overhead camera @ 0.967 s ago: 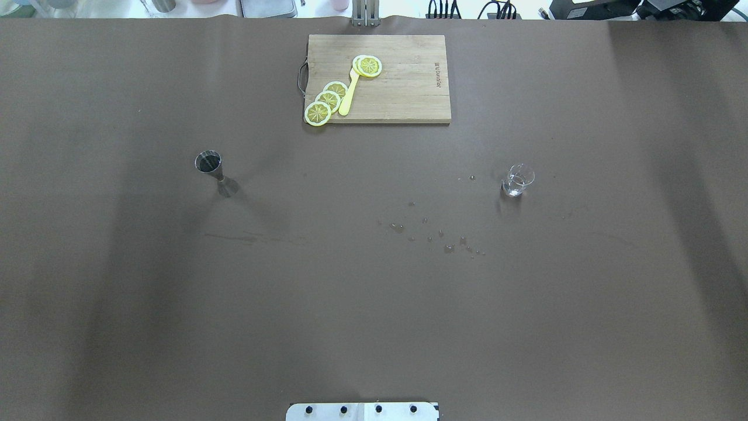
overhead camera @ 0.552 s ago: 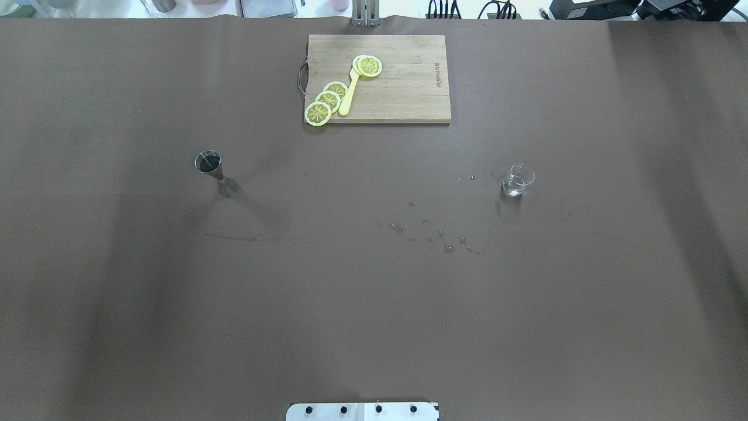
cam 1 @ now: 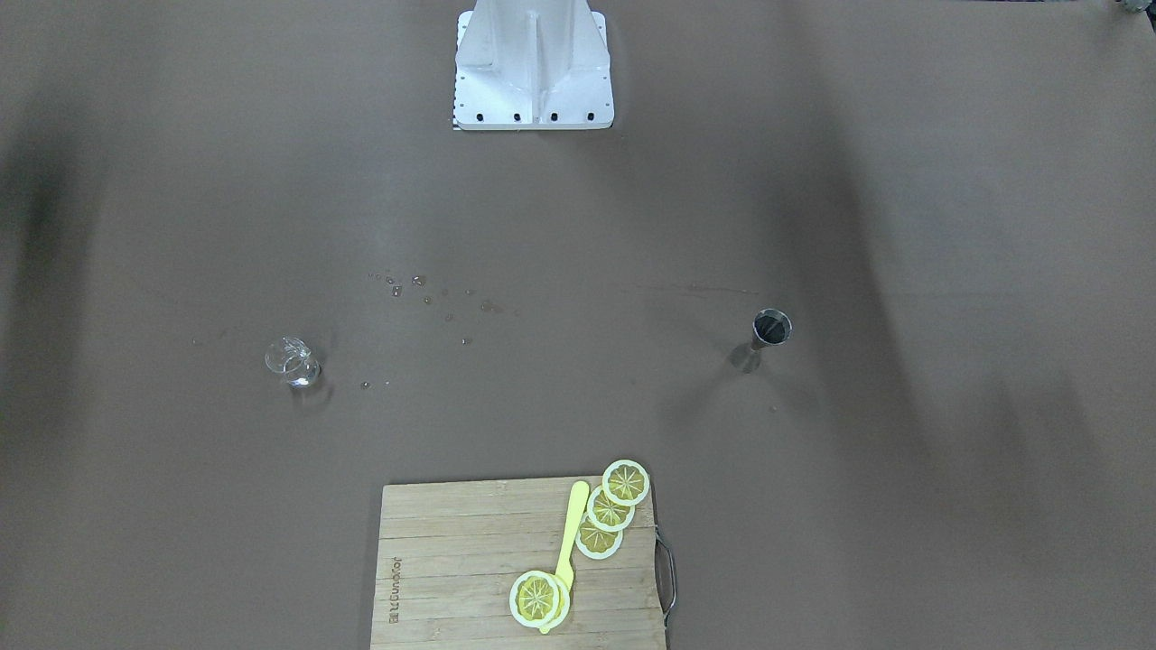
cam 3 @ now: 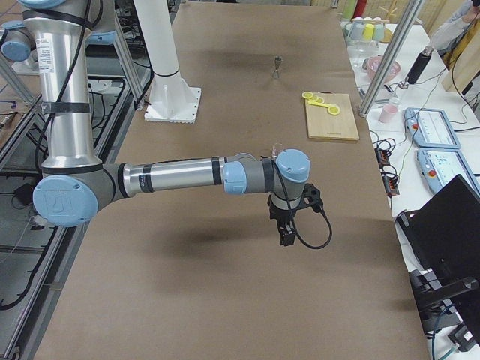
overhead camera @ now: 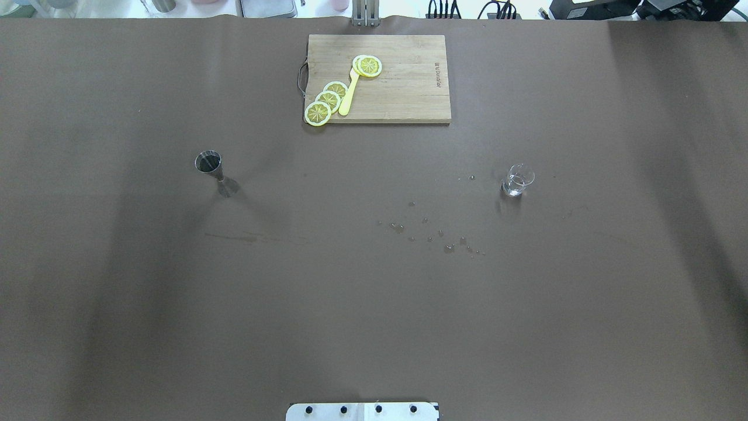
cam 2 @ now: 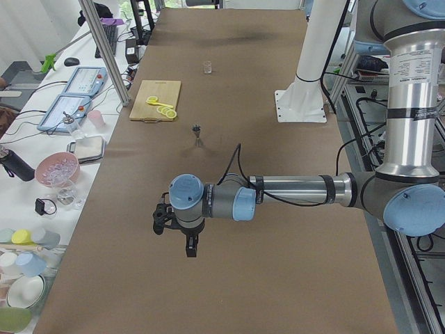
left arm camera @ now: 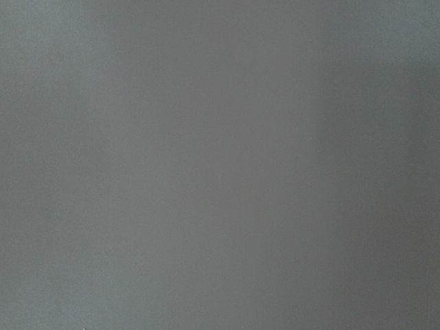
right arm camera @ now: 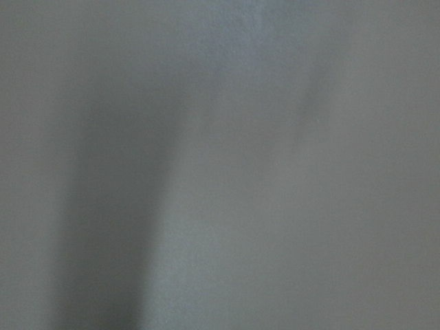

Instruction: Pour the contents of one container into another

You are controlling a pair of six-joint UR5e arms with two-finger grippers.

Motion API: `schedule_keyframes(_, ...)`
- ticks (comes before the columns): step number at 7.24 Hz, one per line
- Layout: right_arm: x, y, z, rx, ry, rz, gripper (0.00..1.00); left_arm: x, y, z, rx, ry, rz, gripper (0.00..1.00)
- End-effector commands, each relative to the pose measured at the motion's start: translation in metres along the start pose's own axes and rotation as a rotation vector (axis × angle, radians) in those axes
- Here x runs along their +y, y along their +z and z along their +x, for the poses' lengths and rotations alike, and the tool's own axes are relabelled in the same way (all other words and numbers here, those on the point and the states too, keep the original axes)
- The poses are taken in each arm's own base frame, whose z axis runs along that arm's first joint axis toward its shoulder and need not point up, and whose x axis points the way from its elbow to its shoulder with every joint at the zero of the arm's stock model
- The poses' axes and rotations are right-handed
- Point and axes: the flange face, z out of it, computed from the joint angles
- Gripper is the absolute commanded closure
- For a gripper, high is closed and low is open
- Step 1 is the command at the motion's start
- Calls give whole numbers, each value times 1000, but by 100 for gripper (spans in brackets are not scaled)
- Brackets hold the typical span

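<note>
Well, step in hand: the reach. Neither container is held, so the pour has not begun.
Jigger (overhead camera: 208,162): a steel double-cone measure, upright on the desk (overhead camera: 374,327), nearer the robot than the cutting board (overhead camera: 403,88) and off toward the board's handle end, on the robot's left. Its cup looks dark; I cannot tell whether it holds liquid.
Glass (overhead camera: 517,180): a small clear vessel with a pouring lip, upright, nearer the robot than the board and out past its other end. It is well apart from the jigger.
Left pincer (cam 2: 191,248): hangs pointing down over bare desk, far from the board. It shows only in a side view, so I cannot tell whether its jaws are parted.
Right pincer (cam 3: 286,234): likewise high over bare desk. Jaw state cannot be told.
Droplets (overhead camera: 444,242): scattered on the desk on the robot's side of the board, between the two containers, a sign that spills come easily here.
Doing it well: take the jigger at its narrow waist, lift it straight and keep it level. Bring the two rims close before tipping, and tilt slowly.
Risk: the jigger is top-heavy and a sideways nudge would likely topple it.
</note>
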Motion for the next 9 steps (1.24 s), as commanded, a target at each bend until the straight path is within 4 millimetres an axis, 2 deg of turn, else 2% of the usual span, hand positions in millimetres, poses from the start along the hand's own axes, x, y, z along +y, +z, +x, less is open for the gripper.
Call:
schedule_keyframes(1,-25,-17,-11,-6,-33,38,0,0,0,0,0,0,1,1)
schedule_keyframes(2,-35,-24,-17,-16,-52,58,0,0,0,0,0,0,1,1)
schedule_keyframes(4,-42,-18,-15,-56,-106,126,0,0,0,0,2,0,1,1)
schedule_keyframes(6,-48,-28,-26,-74,-170,187,0,0,0,1,3,2,1,1)
schedule_keyframes(9,-56,-31,-49,-133,-276,266,0,0,-3,3,4,4,5,1)
